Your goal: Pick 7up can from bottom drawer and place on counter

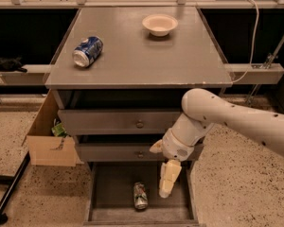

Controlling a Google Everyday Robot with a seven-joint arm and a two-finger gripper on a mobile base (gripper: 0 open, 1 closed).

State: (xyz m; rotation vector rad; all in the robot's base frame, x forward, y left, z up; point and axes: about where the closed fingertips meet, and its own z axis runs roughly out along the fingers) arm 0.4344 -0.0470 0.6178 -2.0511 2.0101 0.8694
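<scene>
Cardboard box [49, 143] is seen on the floor, far left of the gripper [166, 186]. A blue-and-white can [87, 51] is laid on the counter [132, 67], up and left of it. The 7up can [140, 195] is laid in the open bottom drawer [109, 195], just left of the gripper, apart from it. A pale bowl [160, 24] is set far above it. The gripper is open.

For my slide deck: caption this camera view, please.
Gripper hangs over the open bottom drawer, beside the 7up can lying inside.
</scene>
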